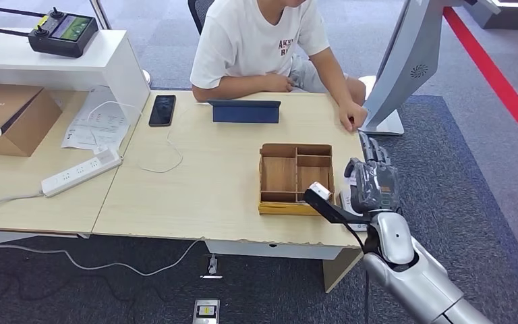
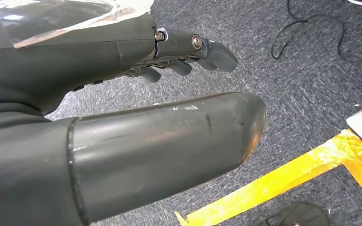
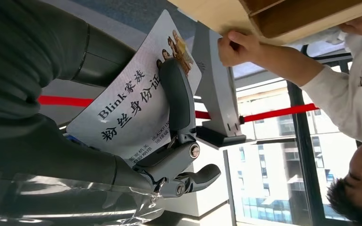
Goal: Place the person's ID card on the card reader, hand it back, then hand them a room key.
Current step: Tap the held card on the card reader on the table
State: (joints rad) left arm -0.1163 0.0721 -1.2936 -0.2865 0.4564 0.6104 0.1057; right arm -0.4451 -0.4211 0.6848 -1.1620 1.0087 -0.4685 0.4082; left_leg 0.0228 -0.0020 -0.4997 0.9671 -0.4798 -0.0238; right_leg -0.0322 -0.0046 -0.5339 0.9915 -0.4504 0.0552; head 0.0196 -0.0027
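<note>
The left hand (image 2: 122,117) hangs over the grey carpet (image 2: 311,70), its fingers apart and holding nothing. At the table's (image 1: 195,189) right edge, just beside the wooden tray (image 1: 295,178), the right hand (image 1: 372,181) pinches the ID card (image 3: 132,101) between thumb and finger. The person's hand (image 1: 352,116) rests on the table near it.

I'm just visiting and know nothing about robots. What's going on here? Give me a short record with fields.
Right hand: raised beside the table's right edge, holding the ID card
Left hand: hangs over grey carpet, holding nothing
Person: seated across the table, one fist resting on it
Wooden tray: on the table, near the right hand
Stage: card in hand, not yet handed back
</note>
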